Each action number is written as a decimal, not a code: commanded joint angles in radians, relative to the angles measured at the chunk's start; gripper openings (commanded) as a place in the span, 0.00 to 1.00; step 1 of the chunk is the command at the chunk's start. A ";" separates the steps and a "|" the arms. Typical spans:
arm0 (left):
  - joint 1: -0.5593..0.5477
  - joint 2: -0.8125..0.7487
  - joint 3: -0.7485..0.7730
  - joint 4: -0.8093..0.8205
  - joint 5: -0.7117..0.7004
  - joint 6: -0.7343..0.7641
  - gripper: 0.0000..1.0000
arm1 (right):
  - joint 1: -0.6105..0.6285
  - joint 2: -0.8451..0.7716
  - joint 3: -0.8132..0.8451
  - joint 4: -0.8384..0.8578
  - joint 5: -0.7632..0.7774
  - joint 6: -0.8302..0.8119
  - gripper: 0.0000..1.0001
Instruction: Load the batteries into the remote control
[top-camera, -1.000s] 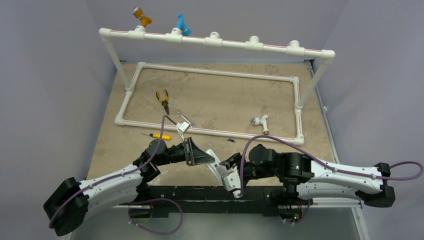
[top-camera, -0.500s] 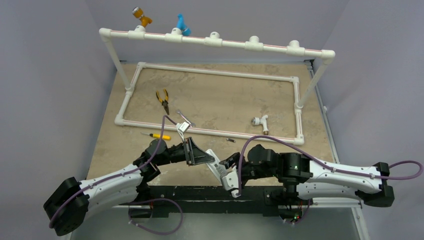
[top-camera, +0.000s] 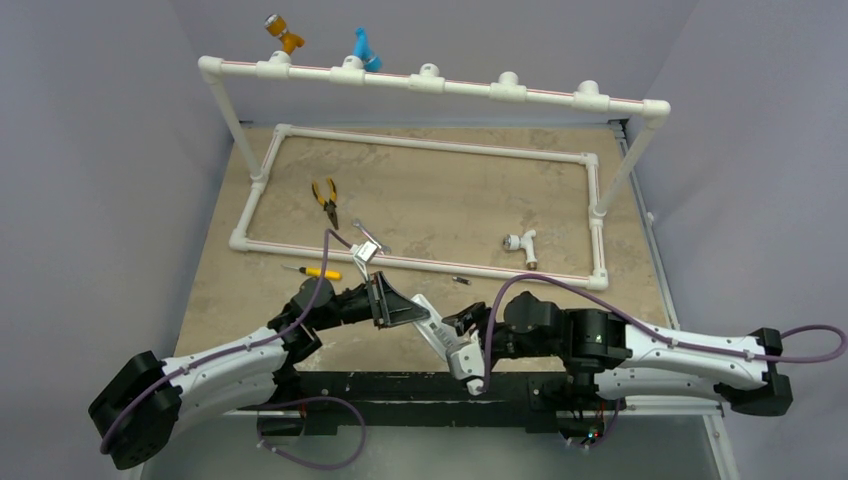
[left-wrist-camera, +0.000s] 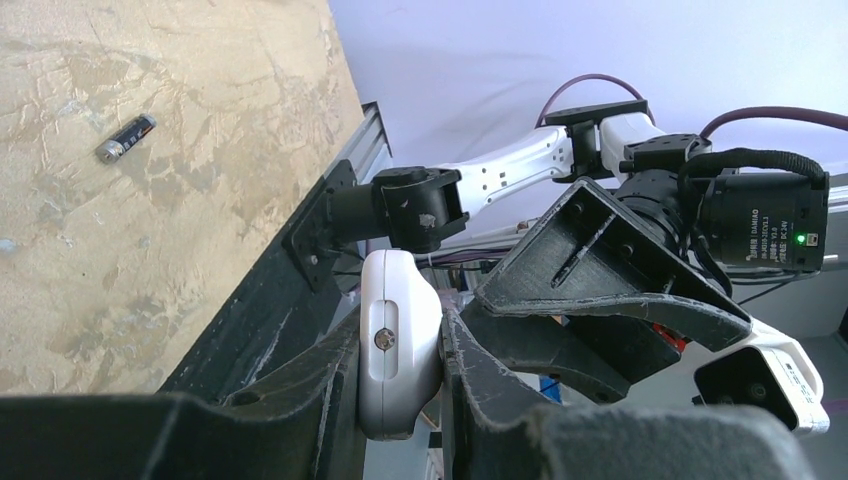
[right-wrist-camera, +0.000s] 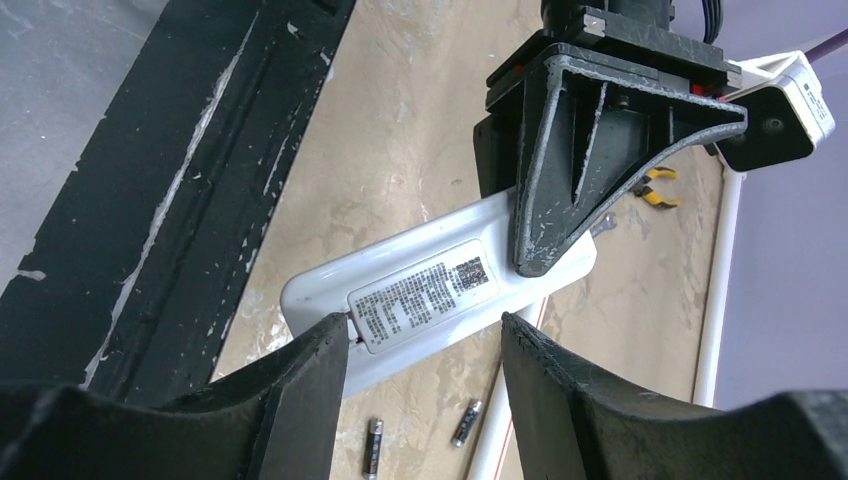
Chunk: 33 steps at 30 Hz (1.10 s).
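The slim white plastic remote control (right-wrist-camera: 430, 290) is up off the sand-coloured desk (right-wrist-camera: 400, 120), over its near edge, with its back turned to the right wrist camera. The left gripper (left-wrist-camera: 395, 390) is narrowed onto one end of it and holds it firmly. The right gripper (right-wrist-camera: 422, 335) sits moderately wide astride the other end, one finger (right-wrist-camera: 320, 350) meeting the casing's edge. I cannot tell whether it actually pinches. Two small dark cylindrical batteries (right-wrist-camera: 372, 445) with metal ends lie loose on the desk beneath, close together and well clear of both grippers, so nothing looks loaded yet. To my eye the step in hand is steadying the handset so its back can be worked on. That would go best if the left hold stayed rigid and the back stayed facing up. The right gripper could then drop straight down and take one cell by its middle, with the ends left free for seating. A white sticker on the back carries lines of black print and a square code, too fine to read.
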 joint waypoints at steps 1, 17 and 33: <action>-0.007 0.001 0.029 0.076 0.058 -0.017 0.00 | -0.006 -0.023 -0.001 0.122 0.055 -0.029 0.54; -0.008 -0.002 0.018 0.072 0.058 -0.012 0.00 | -0.006 -0.054 0.035 0.039 -0.034 0.004 0.56; -0.008 -0.009 0.021 0.066 0.055 -0.011 0.00 | -0.006 0.026 0.041 -0.006 -0.105 0.035 0.58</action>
